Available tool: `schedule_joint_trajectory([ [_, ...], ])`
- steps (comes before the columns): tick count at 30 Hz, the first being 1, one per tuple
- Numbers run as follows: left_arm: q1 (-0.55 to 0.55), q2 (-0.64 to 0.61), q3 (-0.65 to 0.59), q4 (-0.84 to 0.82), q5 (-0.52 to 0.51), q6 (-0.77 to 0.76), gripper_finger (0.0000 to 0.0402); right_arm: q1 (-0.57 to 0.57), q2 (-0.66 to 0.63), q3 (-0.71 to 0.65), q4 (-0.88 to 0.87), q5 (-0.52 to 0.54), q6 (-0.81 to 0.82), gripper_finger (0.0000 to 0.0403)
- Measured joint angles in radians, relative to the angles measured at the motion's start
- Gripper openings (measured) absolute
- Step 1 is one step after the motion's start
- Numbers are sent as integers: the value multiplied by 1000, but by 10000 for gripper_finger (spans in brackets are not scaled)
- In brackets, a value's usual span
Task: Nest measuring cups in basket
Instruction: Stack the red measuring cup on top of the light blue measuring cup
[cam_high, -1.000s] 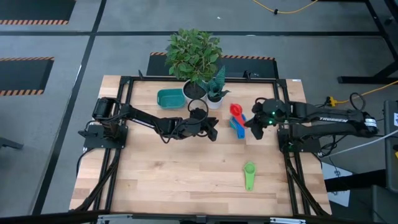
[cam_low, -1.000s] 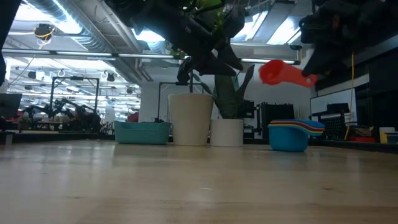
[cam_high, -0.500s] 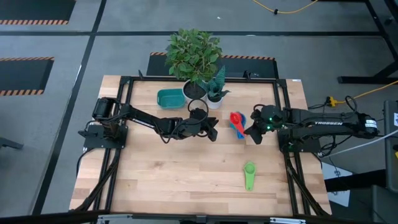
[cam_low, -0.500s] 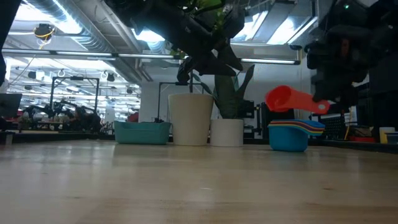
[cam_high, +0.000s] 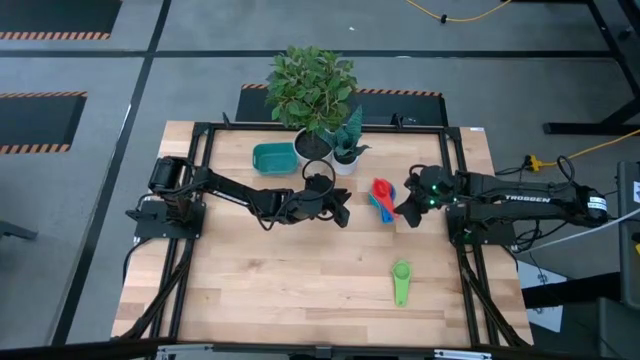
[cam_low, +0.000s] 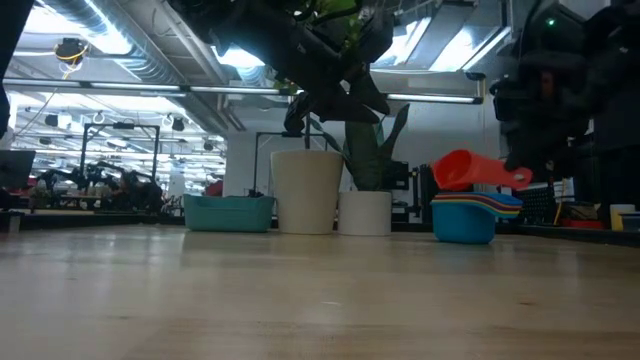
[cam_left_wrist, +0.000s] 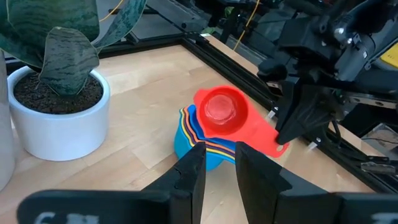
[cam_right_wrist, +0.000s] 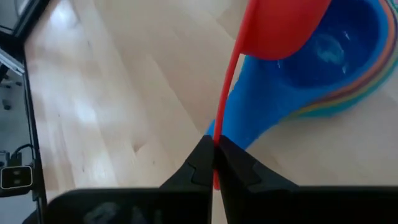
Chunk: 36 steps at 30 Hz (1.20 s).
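Wooden counter: right claw, clamped on the red plastic measuring cup by its handle, holds it over the nested stack of coloured cups at two o'clock. Next, probably: lower, release. Left claw, slightly apart, waits centrally.

The right arm reaches in from the right side of the table, and the right gripper has its fingers pressed together on the flat handle of the red cup. The left arm lies stretched across the middle of the table, and the left gripper hangs above the wood with a narrow gap between its fingers, holding nothing.
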<state>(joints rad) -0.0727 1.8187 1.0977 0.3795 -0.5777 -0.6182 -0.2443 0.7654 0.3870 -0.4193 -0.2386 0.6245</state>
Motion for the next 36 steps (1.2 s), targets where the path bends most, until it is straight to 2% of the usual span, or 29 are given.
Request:
schedule_joint_trajectory([
  [17, 0, 0, 0, -2, 0, 0, 78, 0, 0, 0, -40, 35, 0, 17],
  [25, 0, 0, 0, -2, 0, 0, 78, 0, 0, 0, -41, 35, 0, 59],
  [36, 0, 0, 0, -2, 0, 0, 79, 0, 0, 0, -11, 15, 51, 64],
])
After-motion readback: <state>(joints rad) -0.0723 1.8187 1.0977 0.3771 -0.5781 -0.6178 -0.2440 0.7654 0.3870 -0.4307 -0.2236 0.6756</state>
